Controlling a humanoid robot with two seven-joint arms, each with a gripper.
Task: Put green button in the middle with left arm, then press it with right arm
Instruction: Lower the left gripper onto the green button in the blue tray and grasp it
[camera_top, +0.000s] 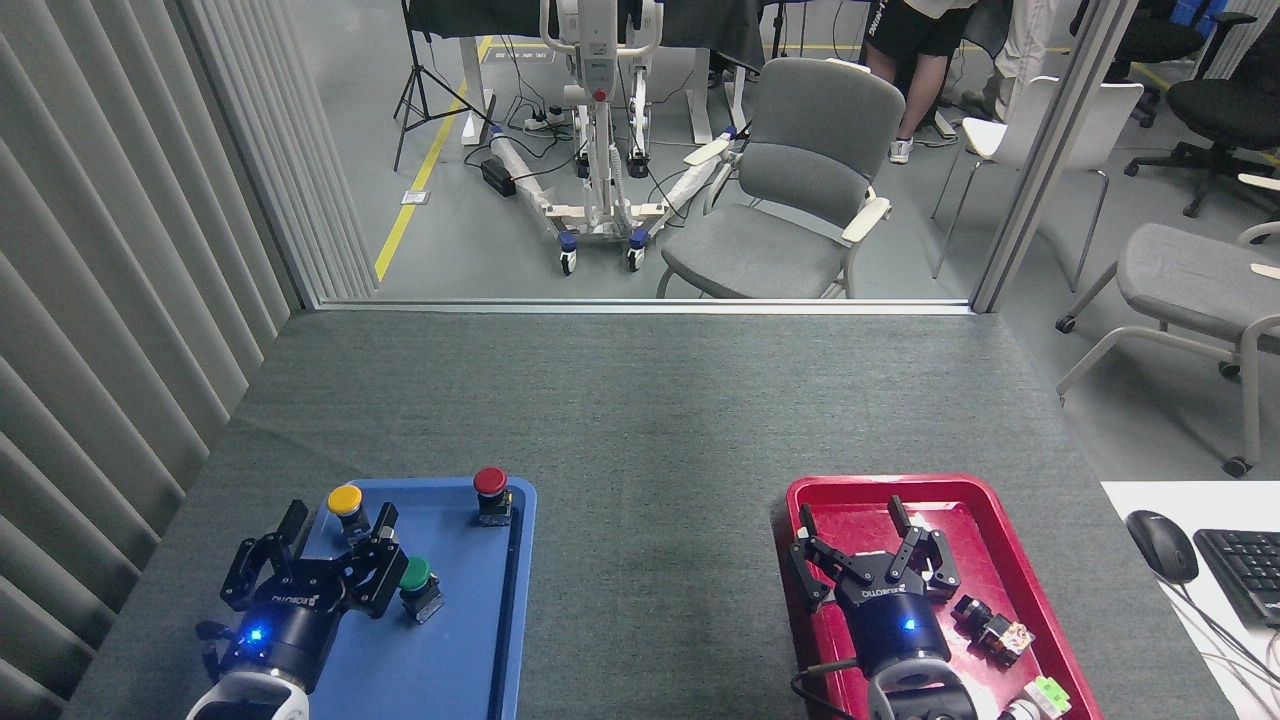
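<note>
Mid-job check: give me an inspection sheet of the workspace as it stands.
Surface: grey-green tabletop, middle bare.
Job's things: green button upright in blue tray, beside left pincer, ungrasped.
Clutter: yellow button, red button in blue tray; small parts in red tray.
Grippers: both pincers open; right pincer over red tray.
Cables: mouse cable at right edge.
Surroundings: chairs, person's legs beyond table.

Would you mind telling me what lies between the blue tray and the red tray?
Nothing: the head view shows only bare tabletop between the blue tray and red tray.
</note>
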